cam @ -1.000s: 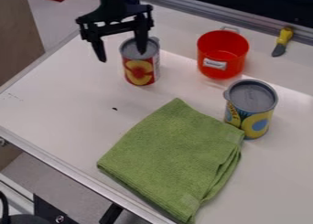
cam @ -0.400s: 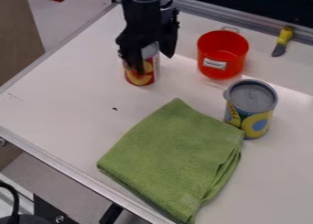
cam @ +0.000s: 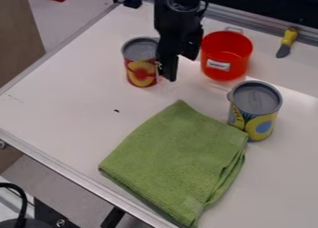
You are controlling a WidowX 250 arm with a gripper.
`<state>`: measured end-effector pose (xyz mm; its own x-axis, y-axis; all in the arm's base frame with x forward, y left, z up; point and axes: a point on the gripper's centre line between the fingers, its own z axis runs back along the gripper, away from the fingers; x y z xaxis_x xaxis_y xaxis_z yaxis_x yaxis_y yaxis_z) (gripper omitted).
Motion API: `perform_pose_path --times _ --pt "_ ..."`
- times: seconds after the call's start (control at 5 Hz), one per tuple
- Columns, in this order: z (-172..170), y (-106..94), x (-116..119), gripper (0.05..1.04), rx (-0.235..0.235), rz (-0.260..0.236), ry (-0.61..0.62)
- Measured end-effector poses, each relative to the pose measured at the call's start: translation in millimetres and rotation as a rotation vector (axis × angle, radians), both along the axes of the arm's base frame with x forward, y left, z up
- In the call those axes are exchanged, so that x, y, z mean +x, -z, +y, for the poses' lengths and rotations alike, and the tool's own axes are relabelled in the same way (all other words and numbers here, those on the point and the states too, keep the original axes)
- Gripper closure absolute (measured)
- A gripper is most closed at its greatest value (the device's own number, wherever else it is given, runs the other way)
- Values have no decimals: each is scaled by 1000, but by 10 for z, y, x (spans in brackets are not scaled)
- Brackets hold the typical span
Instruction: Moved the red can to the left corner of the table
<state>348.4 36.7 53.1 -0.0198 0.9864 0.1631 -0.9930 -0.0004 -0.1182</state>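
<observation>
The black gripper (cam: 171, 64) hangs down at the upper middle of the table, just right of the red can and left of the red pot. Upright on the white table (cam: 68, 94), the red can (cam: 140, 72) has a grey top and a yellow-and-red label. Part of its right edge is hidden behind the gripper; whether the two touch I cannot tell.
Right of the gripper stands a red pot (cam: 226, 52). A yellow-and-blue can (cam: 254, 115) is upright at the right, touching or close to a folded green cloth (cam: 177, 162) in front. A yellow-handled knife (cam: 287, 42) lies at the back right.
From above and in front of the red can, the gripper has shifted right and turned, and now shows more edge-on. The red can stands where it was.
</observation>
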Motion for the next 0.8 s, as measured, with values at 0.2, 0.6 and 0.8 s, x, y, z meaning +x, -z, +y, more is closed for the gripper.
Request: perform_pose_path --times 0.2,0.6,0.8 --pt "88 88 95 83 8 -26 -29" --pt "346 154 264 83 -9 -11 -140" --pt "409 175 246 83 -9 -3 -254"
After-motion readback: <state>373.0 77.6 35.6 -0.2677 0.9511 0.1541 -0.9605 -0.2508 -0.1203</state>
